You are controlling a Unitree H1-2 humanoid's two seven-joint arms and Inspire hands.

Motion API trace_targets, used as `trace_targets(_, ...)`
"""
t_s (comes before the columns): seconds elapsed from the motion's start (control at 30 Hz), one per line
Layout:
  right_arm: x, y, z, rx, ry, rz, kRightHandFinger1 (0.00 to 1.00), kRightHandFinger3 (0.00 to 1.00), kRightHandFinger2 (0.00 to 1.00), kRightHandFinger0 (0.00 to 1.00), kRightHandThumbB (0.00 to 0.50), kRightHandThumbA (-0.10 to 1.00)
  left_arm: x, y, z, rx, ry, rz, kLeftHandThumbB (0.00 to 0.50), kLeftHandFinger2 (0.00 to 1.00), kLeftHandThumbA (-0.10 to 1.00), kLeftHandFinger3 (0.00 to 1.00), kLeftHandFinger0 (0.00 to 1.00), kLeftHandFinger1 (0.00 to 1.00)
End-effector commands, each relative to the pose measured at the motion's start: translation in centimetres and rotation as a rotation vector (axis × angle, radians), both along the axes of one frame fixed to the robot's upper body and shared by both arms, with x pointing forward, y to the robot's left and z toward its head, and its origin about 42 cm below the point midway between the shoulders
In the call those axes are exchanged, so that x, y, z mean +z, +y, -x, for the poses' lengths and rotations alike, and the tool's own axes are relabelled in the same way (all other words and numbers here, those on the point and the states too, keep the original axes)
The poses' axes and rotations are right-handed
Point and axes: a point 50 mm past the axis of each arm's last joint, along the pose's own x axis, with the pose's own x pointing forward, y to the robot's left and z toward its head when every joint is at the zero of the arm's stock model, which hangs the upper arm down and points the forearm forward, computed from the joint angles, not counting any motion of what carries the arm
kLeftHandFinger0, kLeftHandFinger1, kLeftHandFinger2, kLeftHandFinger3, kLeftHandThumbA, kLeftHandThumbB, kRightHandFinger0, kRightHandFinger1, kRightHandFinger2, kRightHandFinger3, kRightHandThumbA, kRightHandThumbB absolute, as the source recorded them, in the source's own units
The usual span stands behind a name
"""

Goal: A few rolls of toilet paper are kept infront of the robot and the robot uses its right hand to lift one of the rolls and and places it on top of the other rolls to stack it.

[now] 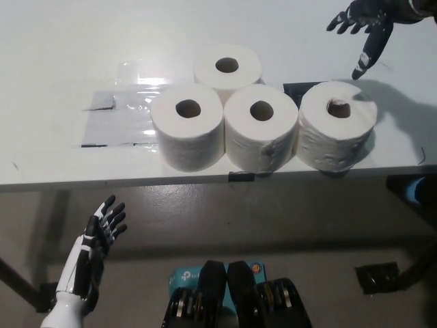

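Table (68, 61) fills the upper frame. Four rolls (261, 126) stand upright at centre, three in a touching row, one behind. Right hand (365, 24), upper right, spread, empty. Left hand (101, 229), lower left, spread, empty.

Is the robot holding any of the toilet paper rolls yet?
No, nothing is held. The right hand hovers open above the rightmost roll, not touching it. The left hand rests open below the table edge.
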Motion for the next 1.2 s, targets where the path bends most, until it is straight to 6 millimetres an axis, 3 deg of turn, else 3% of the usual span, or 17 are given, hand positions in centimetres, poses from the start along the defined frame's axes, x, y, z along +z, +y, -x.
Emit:
trace_targets(0.0, 2.7, 0.9, 0.0, 0.062, -0.091, 0.071, 1.00, 1.00, 1.00, 1.00, 0.362, 0.95, 1.4, 0.2, -0.1, -0.018, -0.078, -0.006, 0.500, 1.00, 1.00, 1.00, 1.00, 1.00)
trace_targets(0.1, 1.8, 1.0, -0.2, 0.069, -0.093, 0.081, 1.00, 1.00, 1.00, 1.00, 0.331, 0.96, 1.3, 0.3, -0.1, -0.016, -0.073, -0.012, 0.500, 1.00, 1.00, 1.00, 1.00, 1.00)
trace_targets(0.23, 0.9, 1.3, -0.4, 0.048, -0.080, 0.097, 1.00, 1.00, 1.00, 1.00, 0.354, 0.95, 1.3, 0.2, -0.1, -0.014, -0.071, -0.006, 0.500, 1.00, 1.00, 1.00, 1.00, 1.00)
trace_targets(0.37, 0.0, 1.2, -0.4, 0.078, -0.061, 0.093, 1.00, 1.00, 1.00, 1.00, 0.340, 0.94, 1.4, 0.0, -0.1, -0.016, -0.076, -0.011, 0.500, 1.00, 1.00, 1.00, 1.00, 1.00)
trace_targets(0.43, -0.2, 1.4, -0.5, 0.079, -0.057, 0.101, 1.00, 1.00, 1.00, 1.00, 0.362, 0.96, 1.4, 0.1, 0.0, -0.014, -0.074, -0.008, 0.500, 1.00, 1.00, 1.00, 1.00, 1.00)
trace_targets(0.77, 0.1, 1.3, -0.5, 0.087, -0.077, 0.110, 1.00, 1.00, 1.00, 1.00, 0.359, 1.00, 1.7, 0.1, -0.3, -0.020, -0.077, -0.011, 0.500, 1.00, 1.00, 1.00, 1.00, 1.00)
trace_targets(1.0, -0.5, 1.3, -0.6, 0.036, -0.088, 0.109, 1.00, 1.00, 1.00, 1.00, 0.393, 0.96, 1.7, 0.0, -0.3, -0.023, -0.077, -0.017, 0.500, 1.00, 1.00, 1.00, 1.00, 1.00)
trace_targets(1.07, -0.5, 1.3, -0.7, 0.033, -0.088, 0.102, 1.00, 1.00, 1.00, 1.00, 0.383, 0.96, 1.7, 0.0, -0.3, -0.022, -0.080, -0.014, 0.487, 1.00, 1.00, 1.00, 1.00, 1.00)
trace_targets(1.17, -0.4, 1.5, -0.7, 0.090, -0.078, 0.082, 1.00, 1.00, 1.00, 1.00, 0.324, 0.97, 1.7, 0.1, -0.3, -0.021, -0.082, -0.013, 0.481, 1.00, 1.00, 1.00, 1.00, 1.00)
